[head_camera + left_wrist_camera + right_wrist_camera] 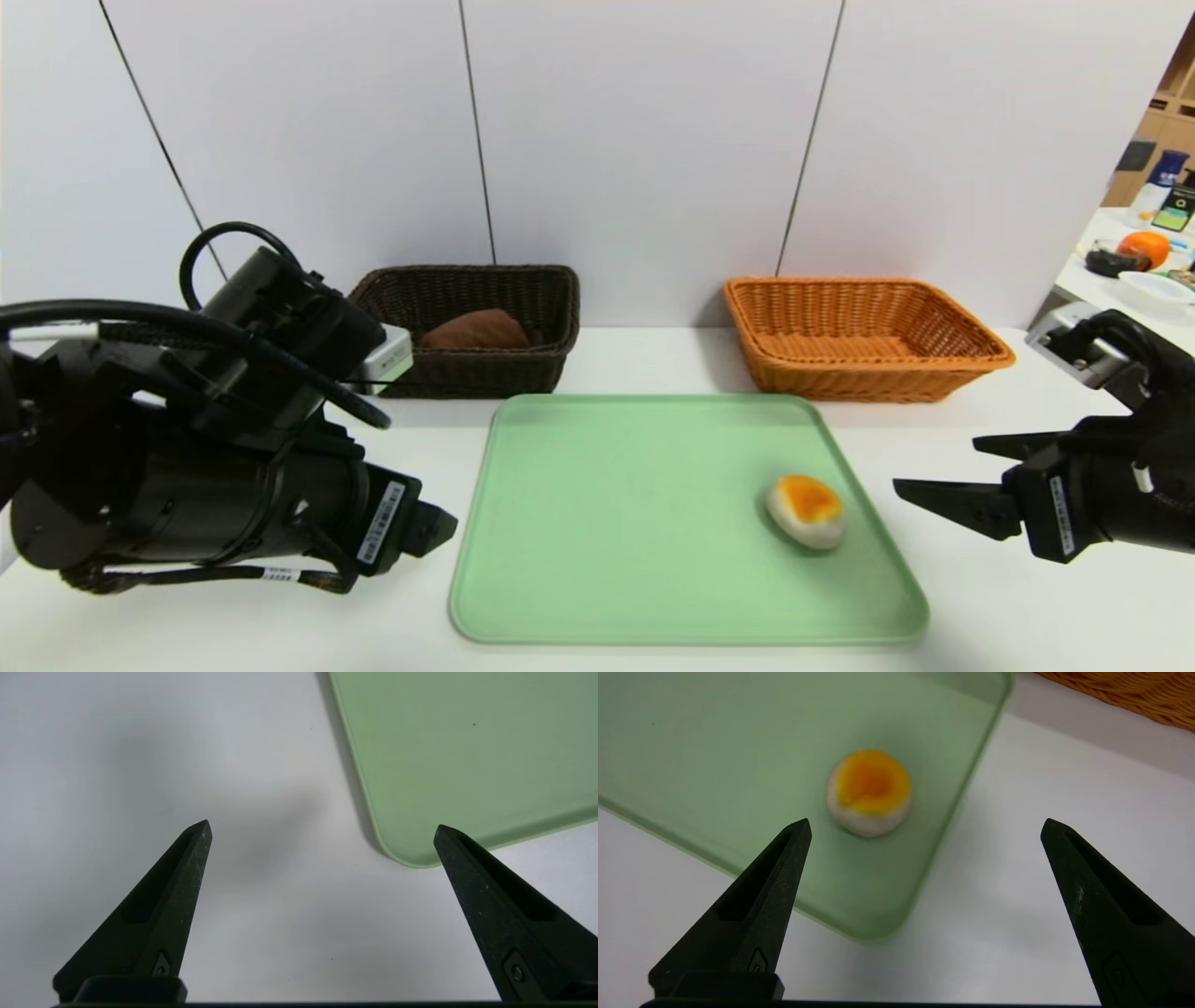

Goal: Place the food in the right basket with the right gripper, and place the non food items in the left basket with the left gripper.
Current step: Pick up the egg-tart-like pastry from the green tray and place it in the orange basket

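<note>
The food (806,511), a small cream bun with an orange-yellow top, lies on the green tray (607,523) near its right edge. My right gripper (936,464) hovers open over the table just right of the tray, pointing at the bun (869,792), apart from it and with nothing between its fingers. The left arm (233,467) is low at the tray's front-left corner. Its gripper (323,827) is open and empty over bare table. A smooth brown oval item lies inside the dark brown left basket (558,308). The orange-tan right basket (864,378) holds nothing I can see.
Both baskets stand against the white wall behind the tray. A tray corner (406,856) lies just ahead of the left fingers. At the far right a separate table carries an orange fruit (1145,247), a white bowl (1156,289) and bottles.
</note>
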You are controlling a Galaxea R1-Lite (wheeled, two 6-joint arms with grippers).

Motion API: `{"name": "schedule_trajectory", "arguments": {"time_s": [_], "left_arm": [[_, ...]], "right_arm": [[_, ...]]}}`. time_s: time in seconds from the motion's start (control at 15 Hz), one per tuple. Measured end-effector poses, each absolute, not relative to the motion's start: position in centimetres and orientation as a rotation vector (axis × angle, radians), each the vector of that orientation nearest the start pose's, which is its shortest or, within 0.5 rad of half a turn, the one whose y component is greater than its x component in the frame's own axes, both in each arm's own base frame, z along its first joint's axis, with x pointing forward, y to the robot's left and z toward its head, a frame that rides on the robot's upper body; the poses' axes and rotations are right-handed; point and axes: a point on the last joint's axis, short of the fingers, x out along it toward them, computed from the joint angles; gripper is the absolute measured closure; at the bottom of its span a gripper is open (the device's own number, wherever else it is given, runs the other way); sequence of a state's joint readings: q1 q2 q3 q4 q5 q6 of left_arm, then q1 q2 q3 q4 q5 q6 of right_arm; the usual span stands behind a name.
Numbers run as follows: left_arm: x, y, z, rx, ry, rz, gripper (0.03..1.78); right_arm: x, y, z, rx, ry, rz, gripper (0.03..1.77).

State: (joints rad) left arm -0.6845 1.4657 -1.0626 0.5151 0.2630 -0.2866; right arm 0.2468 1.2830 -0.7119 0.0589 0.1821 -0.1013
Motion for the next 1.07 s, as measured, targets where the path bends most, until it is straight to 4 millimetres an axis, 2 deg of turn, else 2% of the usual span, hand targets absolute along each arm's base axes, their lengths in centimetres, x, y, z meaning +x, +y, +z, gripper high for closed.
{"name": "schedule_trajectory", "arguments": {"time_s": [0.27,0.87,1.07], "left_arm": [[15.3,-13.7,21.0,0.205,0.881,-0.331,0.12],[15.1,-13.8,21.2,0.203,0.863,-0.347,0.12],[15.1,-13.8,21.1,0.203,0.864,-0.347,0.12]], "right_arm": [[19.9,7.3,19.7,-0.082,0.663,0.507,0.10],[23.0,10.0,18.8,-0.141,0.897,0.528,0.10],[24.0,11.0,18.1,-0.186,0.921,0.500,0.10]]}}
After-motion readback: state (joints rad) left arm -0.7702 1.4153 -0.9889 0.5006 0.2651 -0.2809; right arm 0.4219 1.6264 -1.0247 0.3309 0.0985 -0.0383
